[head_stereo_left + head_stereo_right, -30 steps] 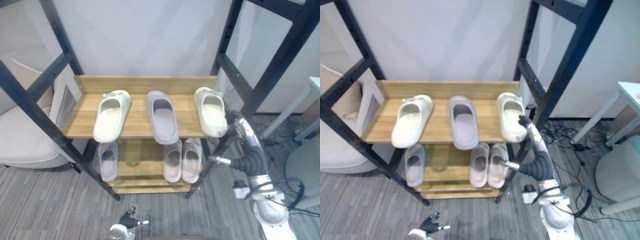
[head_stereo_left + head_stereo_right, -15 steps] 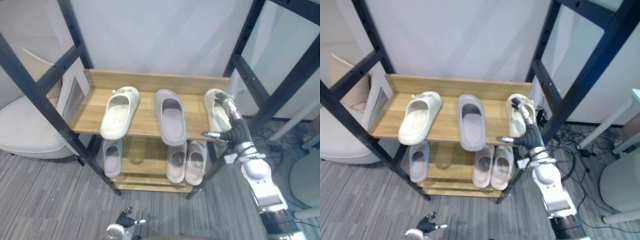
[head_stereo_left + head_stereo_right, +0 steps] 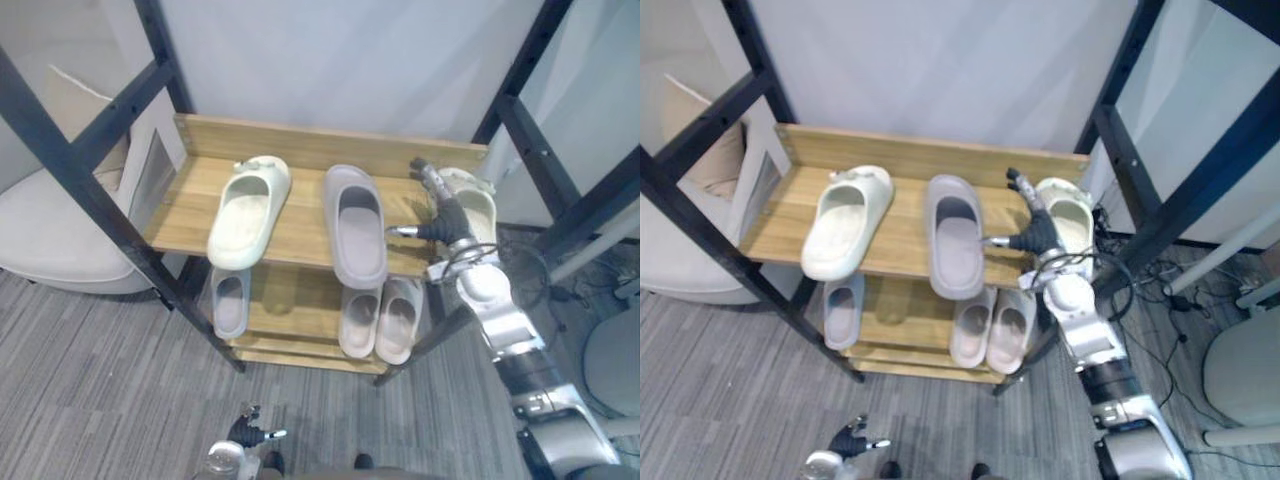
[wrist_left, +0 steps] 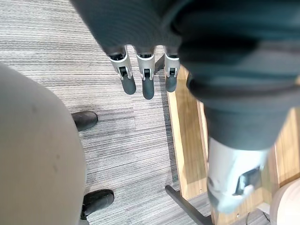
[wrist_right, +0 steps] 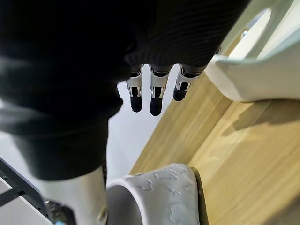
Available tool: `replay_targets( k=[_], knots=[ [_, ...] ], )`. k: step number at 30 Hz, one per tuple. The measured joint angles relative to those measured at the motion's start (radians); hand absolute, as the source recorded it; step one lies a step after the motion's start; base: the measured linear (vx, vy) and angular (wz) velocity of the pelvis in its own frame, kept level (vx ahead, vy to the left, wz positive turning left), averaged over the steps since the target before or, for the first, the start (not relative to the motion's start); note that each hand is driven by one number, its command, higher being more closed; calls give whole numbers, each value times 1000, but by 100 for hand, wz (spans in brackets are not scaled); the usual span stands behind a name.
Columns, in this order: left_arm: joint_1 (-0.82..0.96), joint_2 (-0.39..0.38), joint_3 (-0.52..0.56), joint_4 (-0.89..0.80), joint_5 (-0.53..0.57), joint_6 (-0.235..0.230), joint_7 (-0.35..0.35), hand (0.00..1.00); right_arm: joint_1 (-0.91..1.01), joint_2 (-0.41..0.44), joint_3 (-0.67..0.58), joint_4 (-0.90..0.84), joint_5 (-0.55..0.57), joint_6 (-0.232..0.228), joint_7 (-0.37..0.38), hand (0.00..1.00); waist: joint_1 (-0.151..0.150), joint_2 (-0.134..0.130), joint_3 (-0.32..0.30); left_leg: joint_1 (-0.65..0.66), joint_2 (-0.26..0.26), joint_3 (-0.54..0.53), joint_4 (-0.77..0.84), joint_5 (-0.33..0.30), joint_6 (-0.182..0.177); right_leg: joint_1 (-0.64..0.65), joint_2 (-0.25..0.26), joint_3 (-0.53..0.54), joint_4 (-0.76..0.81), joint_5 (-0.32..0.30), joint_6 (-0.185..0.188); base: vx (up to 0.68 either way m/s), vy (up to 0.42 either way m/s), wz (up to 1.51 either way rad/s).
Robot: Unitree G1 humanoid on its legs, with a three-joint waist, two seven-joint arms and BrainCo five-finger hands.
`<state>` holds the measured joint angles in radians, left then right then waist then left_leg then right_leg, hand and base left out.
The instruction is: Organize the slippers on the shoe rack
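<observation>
Right hand (image 3: pixel 1032 226) open, empty — fingers (image 5: pixel 156 97) straight, just beside cream slipper (image 3: pixel 1072 212).

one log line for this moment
right robot hand: open, beside right-end cream slipper on shoe rack | left robot hand: open, low over floor

Right hand (image 3: pixel 443 215): held extended at centre right, fingers straight, thumb splayed. Left hand (image 3: pixel 243 432): held low at bottom edge, fingers straight.
</observation>
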<state>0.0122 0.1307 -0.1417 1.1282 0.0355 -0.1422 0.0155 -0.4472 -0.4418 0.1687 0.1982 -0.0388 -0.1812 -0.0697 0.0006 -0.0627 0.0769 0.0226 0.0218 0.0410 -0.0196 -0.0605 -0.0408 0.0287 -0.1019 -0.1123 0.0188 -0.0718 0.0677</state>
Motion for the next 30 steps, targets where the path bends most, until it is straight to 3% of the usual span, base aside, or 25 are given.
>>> replay_targets(
  k=[16, 17, 30],
  knots=[
    [-2, 4, 8, -29, -3, 0, 0, 0, -183, 12, 84, 216, -1, 28, 23, 0, 17, -8, 36, 15, -3, -16, -66, 50, 3, 4, 0, -15, -21, 20, -1, -26, -5, 3],
    [-2, 4, 8, -32, -3, 0, 0, 0, -186, 12, 84, 217, -1, 30, 25, 100, 19, -8, 39, 15, -3, -16, -66, 50, 3, 4, 0, -16, -21, 20, -1, 0, 0, 0],
    [-5, 6, 8, -38, -20, -2, 0, 0, -279, 12, 89, 293, 19, 22, 33, 100, 31, -7, 52, 16, -2, -19, -66, 49, 3, 7, 1, -18, -22, 20, -1, -5, -1, 0]
  ],
)
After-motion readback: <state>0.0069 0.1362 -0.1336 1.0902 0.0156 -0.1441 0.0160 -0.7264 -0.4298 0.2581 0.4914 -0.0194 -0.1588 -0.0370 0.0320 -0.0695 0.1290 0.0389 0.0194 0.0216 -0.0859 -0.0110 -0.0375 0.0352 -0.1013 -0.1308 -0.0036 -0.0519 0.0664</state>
